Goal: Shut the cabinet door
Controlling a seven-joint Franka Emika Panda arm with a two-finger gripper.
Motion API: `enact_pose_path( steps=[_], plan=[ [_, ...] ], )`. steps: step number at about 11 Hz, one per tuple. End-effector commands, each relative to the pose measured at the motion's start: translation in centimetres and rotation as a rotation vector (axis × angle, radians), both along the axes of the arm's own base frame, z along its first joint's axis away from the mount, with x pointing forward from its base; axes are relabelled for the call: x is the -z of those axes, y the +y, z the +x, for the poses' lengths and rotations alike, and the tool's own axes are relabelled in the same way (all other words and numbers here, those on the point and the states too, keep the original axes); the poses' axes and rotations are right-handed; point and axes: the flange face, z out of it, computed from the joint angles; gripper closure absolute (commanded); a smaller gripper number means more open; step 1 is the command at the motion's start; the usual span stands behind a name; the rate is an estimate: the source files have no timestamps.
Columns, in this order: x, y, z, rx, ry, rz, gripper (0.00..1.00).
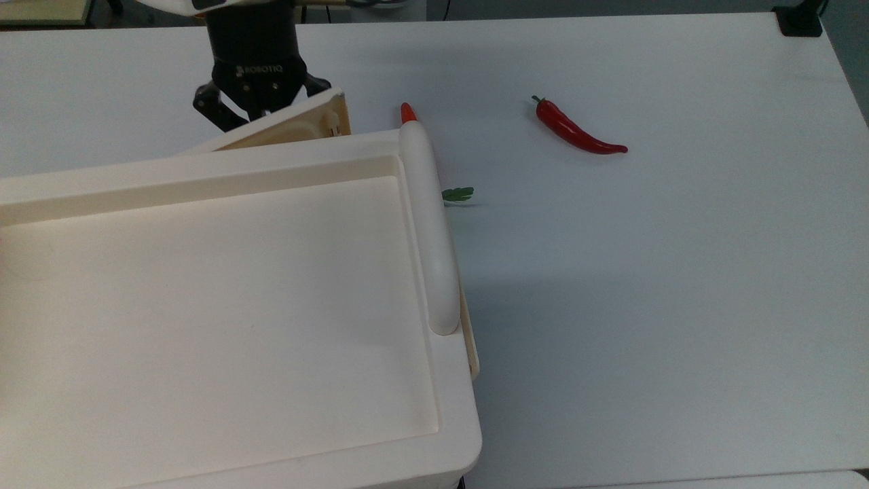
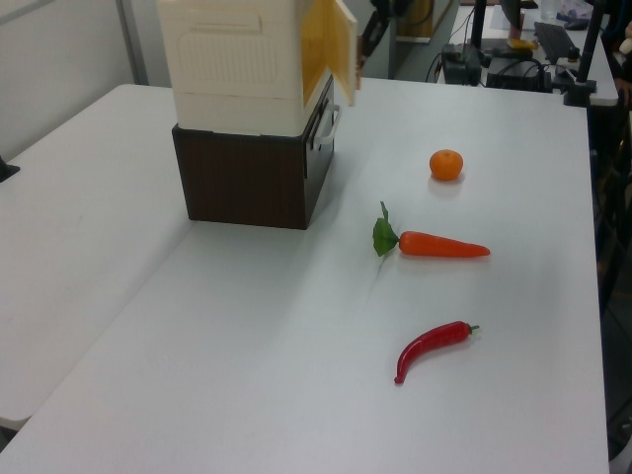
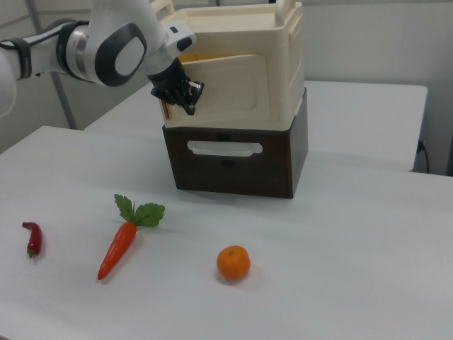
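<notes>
The cabinet [image 1: 204, 305] is a cream unit with a tray-like top and a white bar handle [image 1: 429, 224], standing on a dark brown base [image 3: 233, 166]. The cabinet door [image 1: 292, 129] stands slightly ajar, at a small angle to the front [image 3: 230, 85] [image 2: 342, 44]. My black gripper [image 1: 261, 112] is against the door's outer face near its free edge [image 3: 178, 94], closed, with its tips hidden behind the panel in the top view.
On the white table [image 1: 645, 305] lie a red chili [image 1: 577, 132] [image 2: 432, 348], a carrot [image 2: 442, 244] [image 3: 117, 248] and an orange [image 2: 446, 164] [image 3: 233, 263]. The brown base has a drawer pull [image 3: 224, 148]. Clutter stands beyond the table's far edge in the left view.
</notes>
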Motion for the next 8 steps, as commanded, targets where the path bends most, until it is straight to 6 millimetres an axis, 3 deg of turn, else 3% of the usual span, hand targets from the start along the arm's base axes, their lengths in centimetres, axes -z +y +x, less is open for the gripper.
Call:
enact_pose_path(
  steps=[1, 8],
  plan=[
    [-0.1, 2.7, 2.0, 0.12, -0.097, 0.078, 0.97],
    [-1.2, 4.0, 3.7, 0.286, -0.254, 0.211, 0.97]
  ],
)
